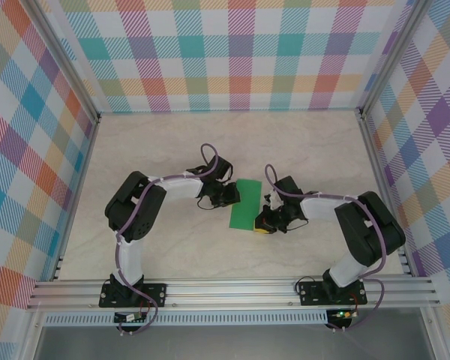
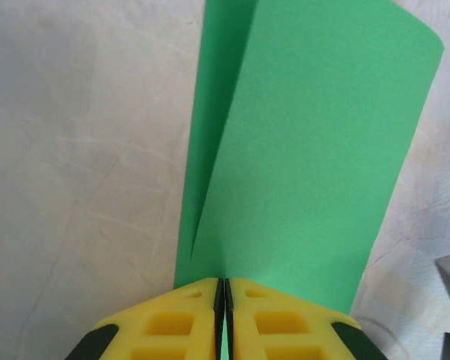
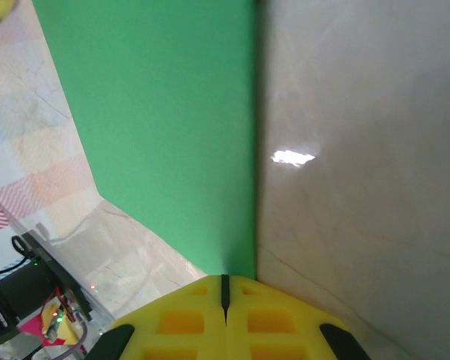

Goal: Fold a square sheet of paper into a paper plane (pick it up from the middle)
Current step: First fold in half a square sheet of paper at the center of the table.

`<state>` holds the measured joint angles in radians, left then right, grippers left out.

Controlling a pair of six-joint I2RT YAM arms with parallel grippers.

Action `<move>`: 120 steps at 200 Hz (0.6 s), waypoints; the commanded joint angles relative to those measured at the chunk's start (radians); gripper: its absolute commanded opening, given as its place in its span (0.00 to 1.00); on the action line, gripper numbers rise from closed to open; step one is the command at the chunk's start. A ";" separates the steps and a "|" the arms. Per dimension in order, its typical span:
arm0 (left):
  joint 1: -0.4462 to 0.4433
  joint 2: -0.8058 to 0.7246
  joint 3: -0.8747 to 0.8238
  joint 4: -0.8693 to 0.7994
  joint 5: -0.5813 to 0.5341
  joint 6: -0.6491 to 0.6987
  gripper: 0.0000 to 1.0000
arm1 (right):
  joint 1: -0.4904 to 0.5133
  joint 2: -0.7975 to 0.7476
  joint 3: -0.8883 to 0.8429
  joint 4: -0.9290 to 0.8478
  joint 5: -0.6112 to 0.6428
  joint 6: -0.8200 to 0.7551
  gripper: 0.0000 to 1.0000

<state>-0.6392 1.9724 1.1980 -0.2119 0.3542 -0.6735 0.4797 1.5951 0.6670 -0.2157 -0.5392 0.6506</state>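
Note:
The square sheet of paper (image 1: 246,204), bright green, lies at mid-table folded over into a long double strip. My left gripper (image 1: 229,196) sits at its left long side. In the left wrist view the upper layer (image 2: 307,172) bows over the lower one, and the left gripper (image 2: 223,281) is shut on both edges, with green showing between the yellow fingers (image 2: 172,322). My right gripper (image 1: 264,223) is at the strip's near right corner. In the right wrist view the right gripper (image 3: 225,277) is shut, its tip at the paper's (image 3: 165,127) straight edge. A paper plane is out of view.
The pale marbled tabletop (image 1: 172,142) is boxed in by plaid walls (image 1: 232,52) at the back and on both sides. An aluminium rail (image 1: 232,289) runs along the near edge, carrying both arm bases. The two arms bend inward toward the centre.

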 commanded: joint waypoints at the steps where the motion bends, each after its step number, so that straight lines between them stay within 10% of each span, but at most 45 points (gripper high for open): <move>1: -0.004 -0.072 -0.043 -0.075 -0.014 -0.032 0.13 | -0.006 -0.080 0.067 -0.118 0.099 -0.035 0.00; 71: 0.000 -0.267 -0.150 -0.075 -0.121 -0.064 0.24 | -0.099 0.013 0.265 -0.209 0.238 -0.015 0.24; 120: 0.055 -0.269 -0.206 0.069 0.000 -0.106 0.39 | -0.102 0.108 0.363 -0.195 0.241 0.006 0.24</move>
<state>-0.6231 1.7050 1.0187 -0.2199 0.2859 -0.7498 0.3775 1.6669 0.9829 -0.3870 -0.3027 0.6487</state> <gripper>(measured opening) 0.360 0.220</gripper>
